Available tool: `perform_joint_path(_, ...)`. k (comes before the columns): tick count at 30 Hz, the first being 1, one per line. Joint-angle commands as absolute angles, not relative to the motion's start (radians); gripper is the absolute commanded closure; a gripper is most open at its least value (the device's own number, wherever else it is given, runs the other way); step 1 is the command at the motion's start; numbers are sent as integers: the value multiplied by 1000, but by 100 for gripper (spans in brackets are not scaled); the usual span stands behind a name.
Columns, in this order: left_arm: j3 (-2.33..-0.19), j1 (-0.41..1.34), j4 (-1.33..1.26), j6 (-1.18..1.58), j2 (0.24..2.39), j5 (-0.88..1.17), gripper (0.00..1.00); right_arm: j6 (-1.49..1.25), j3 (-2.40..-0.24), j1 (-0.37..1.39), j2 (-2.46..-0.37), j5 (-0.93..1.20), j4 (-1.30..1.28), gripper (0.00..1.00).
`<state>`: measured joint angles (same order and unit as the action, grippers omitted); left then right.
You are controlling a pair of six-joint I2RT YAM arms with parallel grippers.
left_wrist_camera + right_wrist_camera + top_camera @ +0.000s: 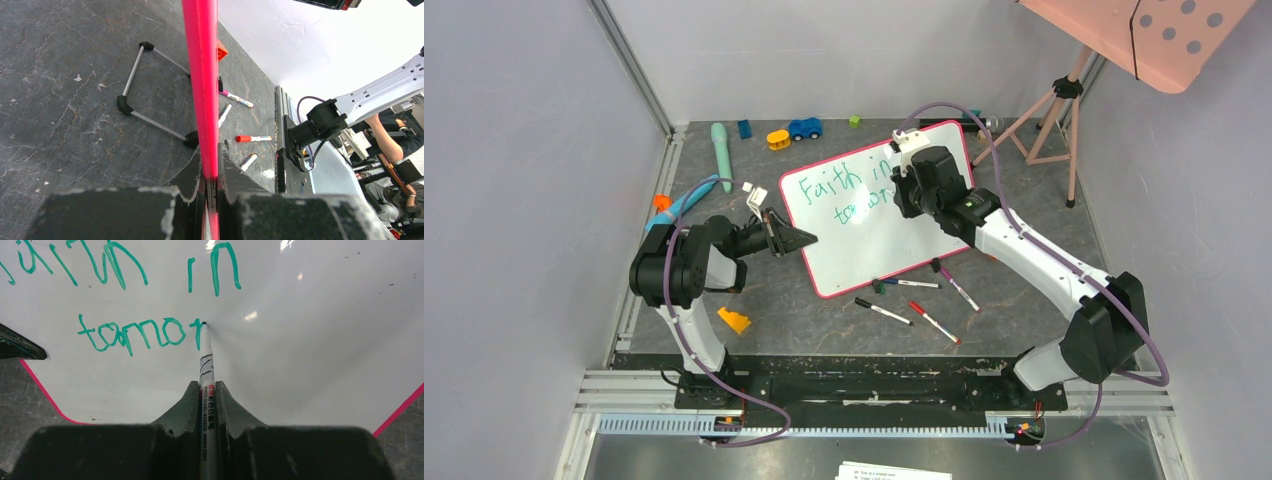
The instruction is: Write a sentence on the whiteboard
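Right gripper (205,390): fingers pinched on a white-barrelled marker (206,375), which runs straight out between them.
Marker tip: touching the whiteboard (864,245) at the end of the second written line.
Left gripper (210,167): pressed together on the board's pink-red rim (202,75), at the board's left edge.
The sentence (122,335): green handwriting, top line "Faith in", second line reading "tomor" with the "r" at the pen tip.
Whiteboard position: mid-table between the two arms, set on a diagonal.
Wire frame (134,70): grey rods with black corners on the table beside the rim, possibly the board's stand.
Loose markers (882,311): four, scattered just below the board's near edge.
Table (774,300): dark, slate-patterned.
Yellow block (734,320): near the left arm's base.
Far edge: blue toy car (805,128), teal handle (721,150).
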<state>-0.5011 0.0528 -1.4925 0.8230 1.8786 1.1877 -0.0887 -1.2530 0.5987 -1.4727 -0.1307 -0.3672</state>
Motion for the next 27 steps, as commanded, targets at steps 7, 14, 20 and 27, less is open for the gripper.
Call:
perform_joint_path(7,-496,75,-1557,701,1896,1301,98,-78,-1287,582,-1422,-95,-365,100)
perform_joint_path(14,-496,76,-1557,702,1895,1302,98,-74,-1275,575,-1383,-95,-376,100)
perform_joint_path(20,-497,76,-1557,702,1897,1301,98,-77,-1272,569,-1397,-94,-372,100)
perform_joint_path(27,-497,75,-1557,702,1896,1302,98,-74,-1260,566,-1422,-107,-357,100)
